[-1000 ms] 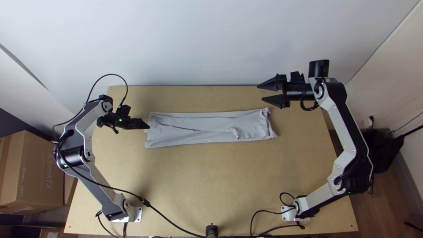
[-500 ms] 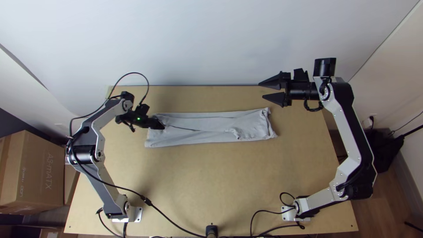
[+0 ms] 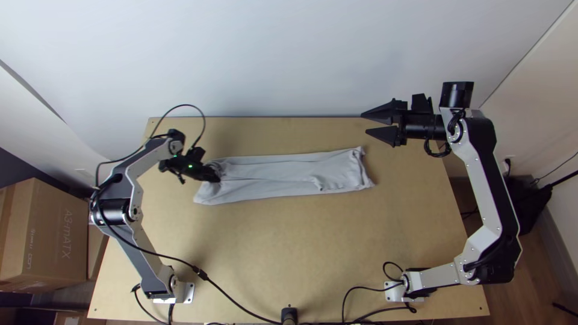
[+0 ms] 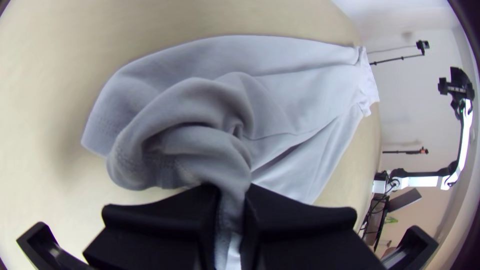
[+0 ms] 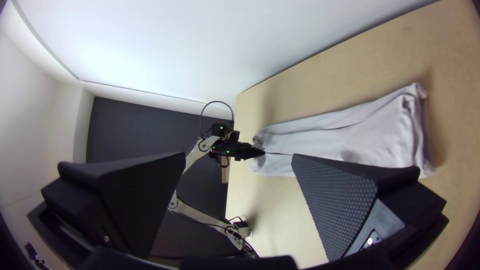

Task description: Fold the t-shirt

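- Currently, the t-shirt (image 3: 271, 174) lies on the worktop (image 3: 289, 241) as a long folded strip. One end is bunched at the jaws of the left gripper (image 4: 231, 193); the strip runs away from them, passing below and just beside the right jaws.
- Left jaws: clenched on a gathered fold of cloth. Right gripper (image 3: 365, 123): jaws spread, nothing between them, clear of the shirt's far end (image 3: 362, 168).
- Risk 1: incomplete pickup. A lower layer (image 4: 97, 130) lies outside the left jaws; if the pinch takes the upper cloth alone, lifting would probably peel the layers apart. Layer count in the pinch: cannot tell.
- Risk 2: skewed fold. Cause: the grip is bunched rather than flat across the width, so one corner may trail.
- Risk 3: whole strip slides. Cause: the right jaws are not holding the far end, so friction is the likely restraint.
- Risk 4: slip. Thick, uneven gather could work loose during a quick lift.
- Containers: cardboard box (image 3: 45, 235), beyond the left jaws, off the worktop's side. Contents cannot be told; presumably no part in the folding.
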